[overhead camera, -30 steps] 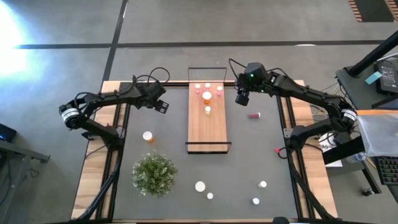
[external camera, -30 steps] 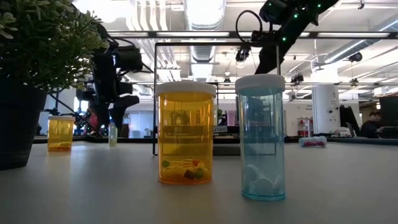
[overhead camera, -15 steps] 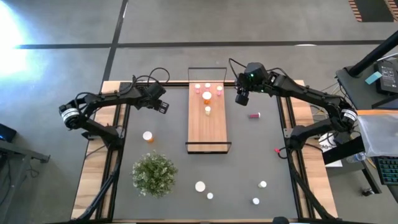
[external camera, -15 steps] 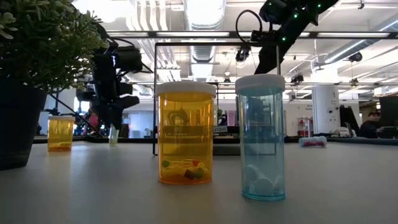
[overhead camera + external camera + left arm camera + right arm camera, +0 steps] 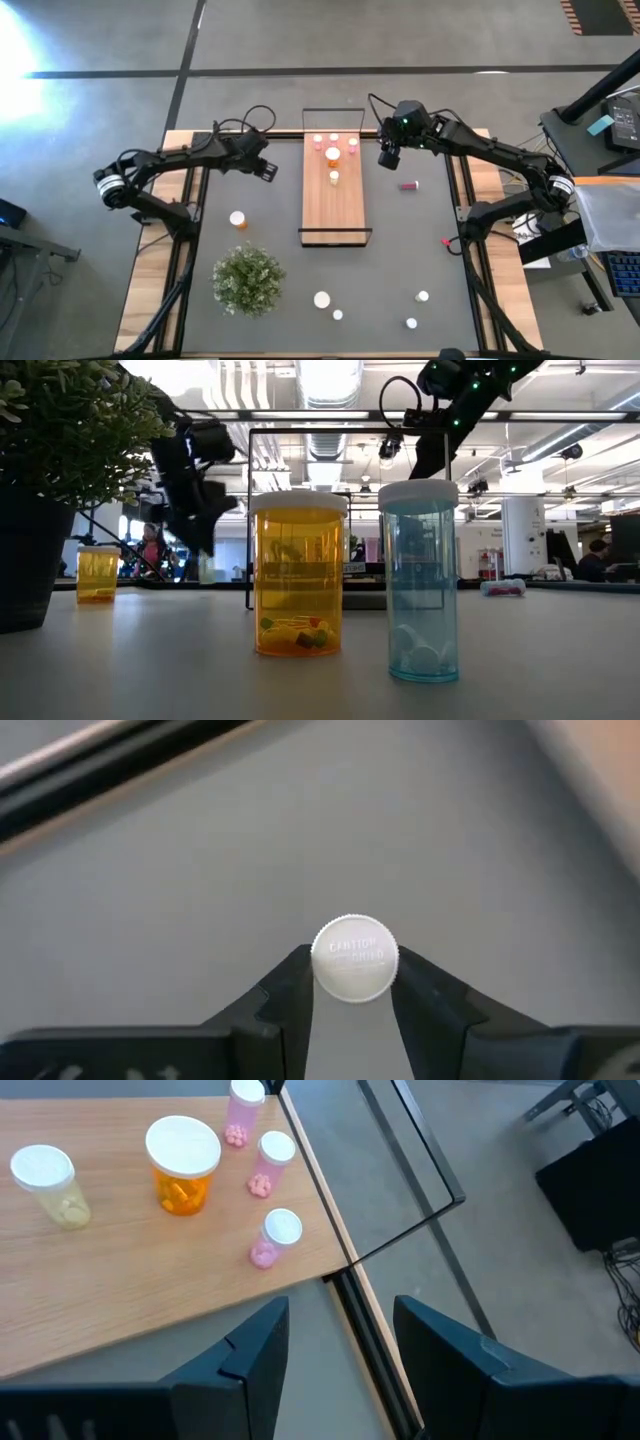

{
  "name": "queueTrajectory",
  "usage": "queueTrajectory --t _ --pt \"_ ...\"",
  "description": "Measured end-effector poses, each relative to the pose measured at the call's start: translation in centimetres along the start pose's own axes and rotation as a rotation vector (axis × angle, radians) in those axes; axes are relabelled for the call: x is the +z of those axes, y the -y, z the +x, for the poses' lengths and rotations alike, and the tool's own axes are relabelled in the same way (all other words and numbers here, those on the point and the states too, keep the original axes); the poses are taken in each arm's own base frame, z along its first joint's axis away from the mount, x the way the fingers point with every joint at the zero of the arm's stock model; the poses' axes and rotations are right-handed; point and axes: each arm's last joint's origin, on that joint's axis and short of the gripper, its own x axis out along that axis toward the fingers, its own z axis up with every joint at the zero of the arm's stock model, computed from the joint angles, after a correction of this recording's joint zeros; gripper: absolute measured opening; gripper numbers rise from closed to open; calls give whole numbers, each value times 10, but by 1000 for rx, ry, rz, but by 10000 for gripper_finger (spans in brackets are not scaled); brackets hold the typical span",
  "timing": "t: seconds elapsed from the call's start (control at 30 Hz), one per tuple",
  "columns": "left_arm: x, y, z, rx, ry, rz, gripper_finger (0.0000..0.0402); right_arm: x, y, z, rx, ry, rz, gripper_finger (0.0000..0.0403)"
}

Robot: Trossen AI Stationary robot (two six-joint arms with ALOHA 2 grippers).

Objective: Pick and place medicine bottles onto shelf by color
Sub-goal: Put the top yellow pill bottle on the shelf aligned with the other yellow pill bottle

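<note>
Your dark grey table (image 5: pixel 400 260) carries everything, and on its far middle lies the long light-brown wooden shelf with a thin black wire frame (image 5: pixel 333 205). Near the table's front left stands the bushy green plant in a dark pot (image 5: pixel 247 279). Your left gripper (image 5: pixel 266 170) hangs left of the shelf's far end, raised off the table, and its fingers (image 5: pixel 290 985) are clamped on a small white-capped medicine bottle (image 5: pixel 355 958), one finger pressed against each side of the round cap. Your right gripper (image 5: pixel 388 158) hovers just beside the shelf's right edge at its far end, its fingers (image 5: pixel 250 1345) apart with nothing between them. On the shelf's far part stand a wide orange bottle with a white cap (image 5: pixel 183 1165), a pale yellowish bottle (image 5: pixel 48 1183) and several small pink bottles (image 5: pixel 272 1240). A pink bottle lies on its side (image 5: pixel 409 185) on the table right of the shelf, an orange bottle (image 5: pixel 238 219) stands left of it, and more white-capped bottles (image 5: pixel 322 299) stand near the front edge.
</note>
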Motion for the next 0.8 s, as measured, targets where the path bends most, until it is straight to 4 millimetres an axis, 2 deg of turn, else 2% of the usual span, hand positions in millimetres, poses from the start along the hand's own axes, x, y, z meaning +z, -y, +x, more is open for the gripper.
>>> queueTrajectory --t 0.23,0.53,0.67,0.8 --pt "4 28 -15 -121 109 127 102 0 0 0 0 -1 10 171" --pt "-2 85 -49 -278 189 352 103 0 0 0 0 -2 26 171" --pt "2 100 -65 -317 243 403 103 0 0 0 0 -2 28 171" --pt "7 112 -69 -332 254 441 103 0 0 0 -1 -2 36 171"
